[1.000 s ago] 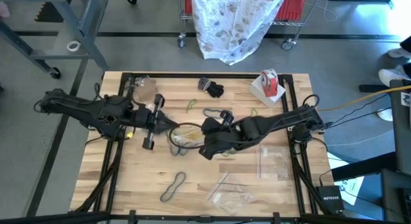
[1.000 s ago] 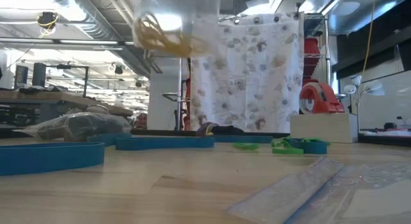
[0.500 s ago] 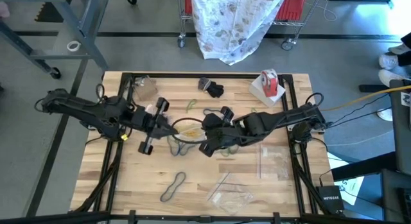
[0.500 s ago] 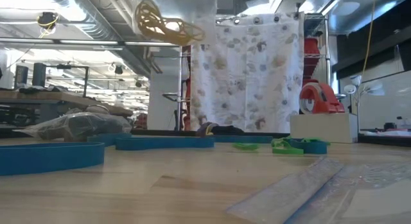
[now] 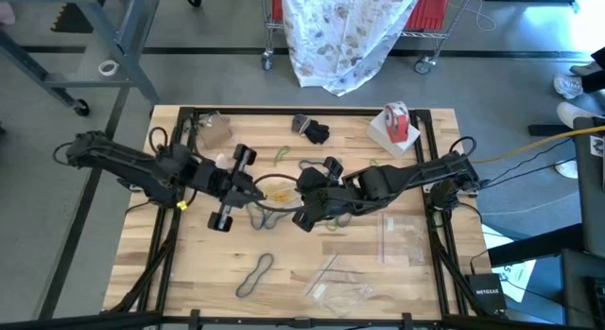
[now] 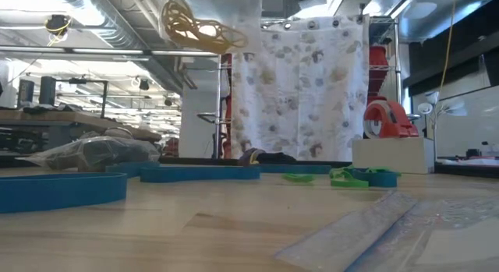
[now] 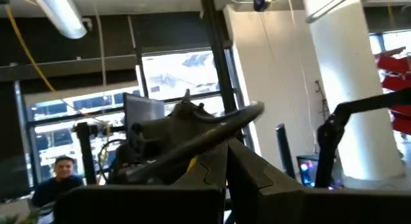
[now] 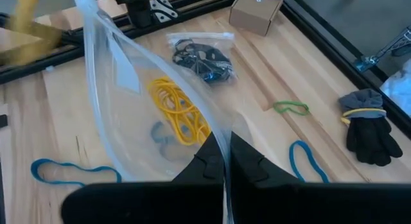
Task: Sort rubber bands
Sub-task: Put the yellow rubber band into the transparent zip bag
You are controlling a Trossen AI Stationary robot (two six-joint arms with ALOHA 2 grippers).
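Note:
A clear plastic bag [image 8: 138, 76] with tan-yellow rubber bands [image 8: 176, 108] inside hangs above the table's middle, between my two grippers. My left gripper [image 5: 255, 190] is shut at the bag's left end and points slightly upward. My right gripper [image 8: 225, 150] is shut on the bag's right edge. In the low view the bands [image 6: 199, 26] show high above the tabletop. Loose blue bands [image 5: 312, 165], green bands [image 5: 282, 155] and a dark band [image 5: 255, 273] lie flat on the wood. My left gripper is shut at the bag's left end [image 5: 265, 190], coming level from the table's left with its tips raised. Its own fingers hide the place of contact. The bag is clear of the table. My right gripper pinches the bag's edge [image 8: 221, 137] between its two fingers. It comes from the table's right, slanting down. The film runs taut from the fingers toward the left gripper, and the bag is lifted clear of the table.
A bag of black bands [image 8: 202, 54] and a cardboard box [image 8: 257, 9] lie at the far left. Black gloves [image 5: 312, 130] and a red-and-white tape roll [image 5: 397, 122] sit at the far edge. Flat clear bags [image 5: 402, 237] lie near right. A person [image 7: 58, 172] shows beyond.
My left gripper has moved up and tipped its fingers upward. The bag's left end has risen with it, and the tan bands inside have shifted from hanging low in the bag to lying sideways, higher up. My right gripper has kept still.

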